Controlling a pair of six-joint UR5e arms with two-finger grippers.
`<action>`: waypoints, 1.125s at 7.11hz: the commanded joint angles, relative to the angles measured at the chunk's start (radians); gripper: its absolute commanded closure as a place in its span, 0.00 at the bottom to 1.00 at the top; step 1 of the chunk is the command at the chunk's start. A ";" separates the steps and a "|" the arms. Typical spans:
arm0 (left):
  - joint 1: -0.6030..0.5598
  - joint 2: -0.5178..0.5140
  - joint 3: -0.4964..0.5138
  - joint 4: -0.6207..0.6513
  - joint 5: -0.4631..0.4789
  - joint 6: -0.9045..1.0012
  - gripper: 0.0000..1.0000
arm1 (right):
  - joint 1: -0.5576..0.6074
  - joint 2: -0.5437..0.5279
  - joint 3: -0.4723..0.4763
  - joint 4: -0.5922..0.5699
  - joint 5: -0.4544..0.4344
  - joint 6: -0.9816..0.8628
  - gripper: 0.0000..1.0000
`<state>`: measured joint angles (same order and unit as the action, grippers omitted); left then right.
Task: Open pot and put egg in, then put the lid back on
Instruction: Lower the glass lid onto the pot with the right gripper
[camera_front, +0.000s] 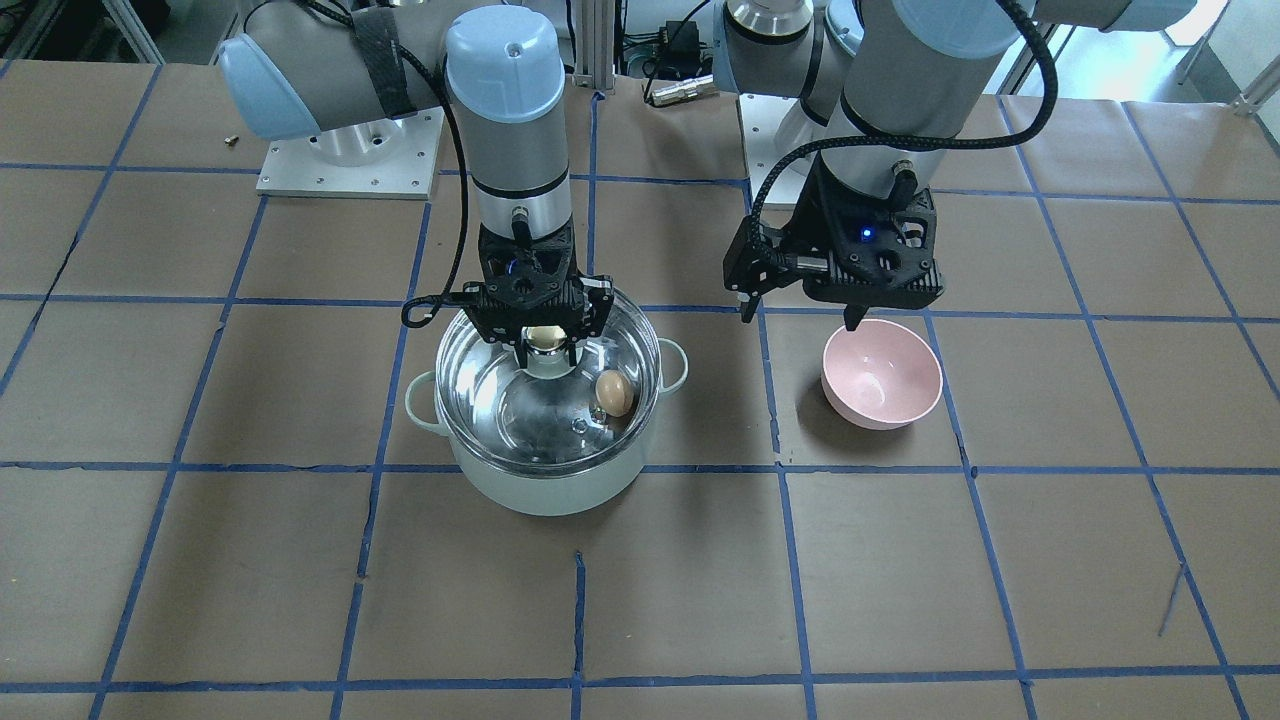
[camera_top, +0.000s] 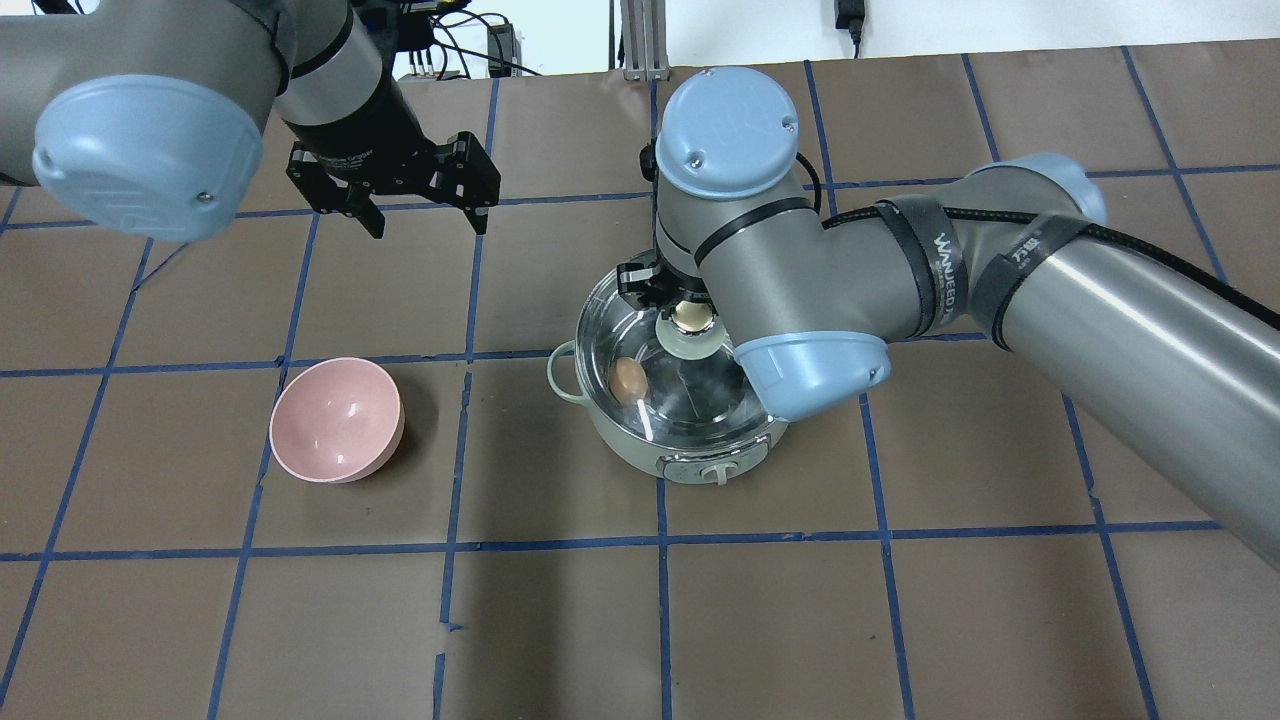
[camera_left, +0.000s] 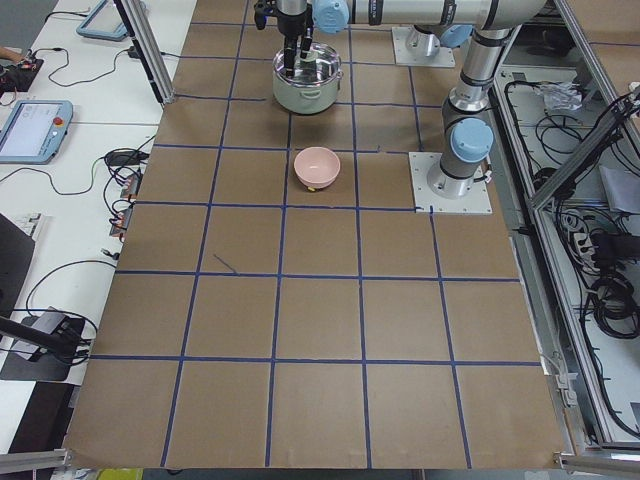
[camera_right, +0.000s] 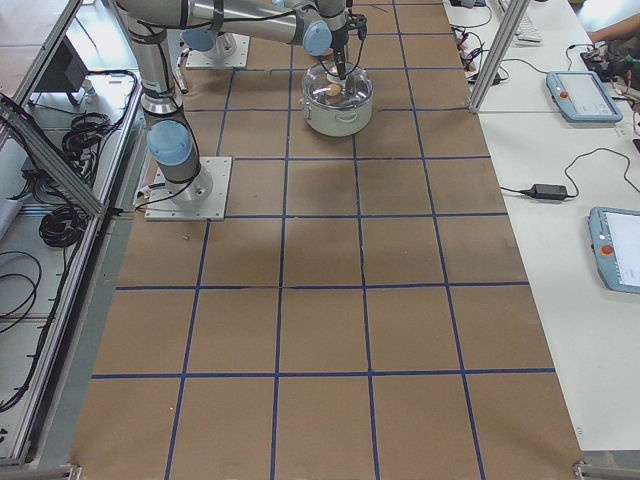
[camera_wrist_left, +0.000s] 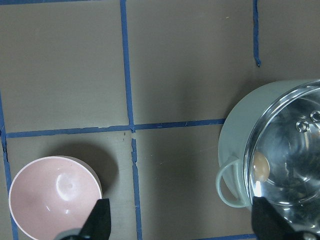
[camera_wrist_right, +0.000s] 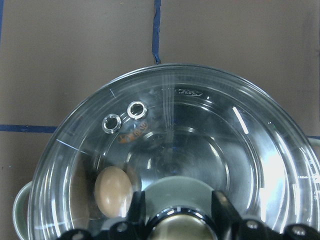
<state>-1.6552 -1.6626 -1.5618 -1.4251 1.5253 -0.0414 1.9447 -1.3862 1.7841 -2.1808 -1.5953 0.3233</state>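
Observation:
The pale mint-green pot stands mid-table. The brown egg lies inside it on the steel bottom, and also shows in the right wrist view. The clear glass lid sits over the pot's mouth; I cannot tell whether it rests fully on the rim. My right gripper is straight above it, shut on the lid's cream-topped knob. My left gripper is open and empty, hovering beside the pink bowl, well apart from the pot.
An empty pink bowl sits on the left arm's side of the pot, about one grid square away. Blue tape lines grid the brown table. The arm bases stand at the robot's edge.

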 joint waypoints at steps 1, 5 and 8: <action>0.000 0.000 0.000 0.000 -0.002 0.000 0.00 | -0.001 0.001 0.001 -0.008 0.001 -0.006 0.61; 0.000 0.000 0.000 0.000 -0.004 0.000 0.00 | -0.001 0.003 0.008 -0.020 0.001 -0.003 0.61; 0.000 0.000 0.000 0.000 -0.004 0.000 0.00 | -0.001 0.001 0.008 -0.016 0.001 -0.004 0.60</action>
<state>-1.6552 -1.6628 -1.5616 -1.4251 1.5225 -0.0414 1.9436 -1.3839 1.7916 -2.1973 -1.5938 0.3203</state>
